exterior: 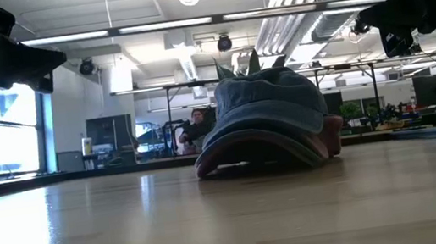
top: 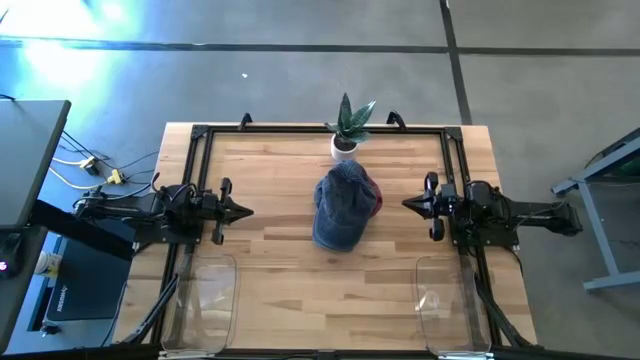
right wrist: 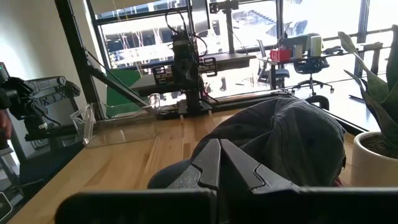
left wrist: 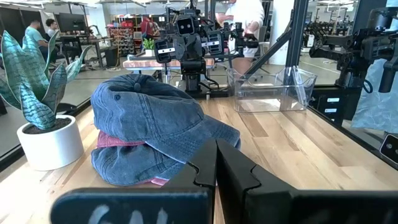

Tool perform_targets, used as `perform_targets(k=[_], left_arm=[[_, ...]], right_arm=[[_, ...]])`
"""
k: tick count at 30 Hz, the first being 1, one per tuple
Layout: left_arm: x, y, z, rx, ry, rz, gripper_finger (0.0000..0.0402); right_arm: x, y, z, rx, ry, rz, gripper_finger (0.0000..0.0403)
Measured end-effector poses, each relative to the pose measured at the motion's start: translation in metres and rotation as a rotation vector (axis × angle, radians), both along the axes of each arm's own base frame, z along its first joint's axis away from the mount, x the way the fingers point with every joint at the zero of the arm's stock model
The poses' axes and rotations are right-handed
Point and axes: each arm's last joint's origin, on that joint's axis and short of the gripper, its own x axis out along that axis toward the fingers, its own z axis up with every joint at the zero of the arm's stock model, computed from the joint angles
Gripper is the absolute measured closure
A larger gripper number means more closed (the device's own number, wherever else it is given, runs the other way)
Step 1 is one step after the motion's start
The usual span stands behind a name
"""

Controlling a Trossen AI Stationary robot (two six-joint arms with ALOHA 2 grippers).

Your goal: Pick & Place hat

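Note:
A blue denim cap [top: 340, 205] lies in the middle of the wooden table, stacked on other caps, one of them red [left wrist: 118, 140]; its brim [top: 335, 233] points toward the near edge. The stack also shows in the low view [exterior: 265, 120] and the right wrist view [right wrist: 286, 134]. My left gripper [top: 245, 210] hovers shut at the table's left side, pointing level at the stack. My right gripper [top: 408, 203] hovers shut at the right side, facing it likewise. Both stand well apart from the caps.
A potted plant in a white pot [top: 346, 140] stands just behind the caps at the far edge. Two clear plastic bins sit at the near edge, one left [top: 205, 300] and one right [top: 450, 305]. A black frame [top: 320, 130] borders the table.

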Motion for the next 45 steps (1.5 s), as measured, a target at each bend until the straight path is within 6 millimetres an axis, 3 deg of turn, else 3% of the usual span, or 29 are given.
perform_targets(k=[12,19,22,25,30,33,37,42,45], left_arm=[[0.0,0.001,0.001,-0.02,-0.015,0.03,0.0401],[0.001,0.004,0.007,-0.464,-0.065,0.121,0.0401],[0.004,0.004,0.013,-0.48,-0.027,0.151,0.0401],[0.014,0.006,0.033,-0.513,-0.055,0.254,0.0401],[0.059,0.006,0.06,-0.458,0.076,0.39,0.0401],[0.1,0.008,0.074,-0.447,0.167,0.479,0.0401],[0.162,0.023,0.099,-0.502,0.264,0.471,0.0387],[0.232,0.059,0.118,-0.528,0.445,0.516,0.0318],[0.26,0.085,0.136,-0.511,0.527,0.525,0.026]], right_arm=[[0.0,0.0,0.0,0.0,0.0,0.0,0.0402],[0.0,0.0,0.0,0.0,0.0,0.001,0.0402],[0.0,0.0,0.0,0.0,0.0,0.001,0.0402],[0.0,0.0,0.0,0.0,0.0,0.0,0.0402],[0.0,0.0,0.0,0.0,-0.001,0.0,0.0402],[0.0,0.0,0.0,0.0,-0.001,0.0,0.0402],[0.0,0.0,0.0,0.0,-0.003,0.0,0.0402],[0.0,0.0,0.0,0.0,0.002,0.0,0.0402],[0.0,0.0,0.0,0.0,0.002,0.0,0.0402]])
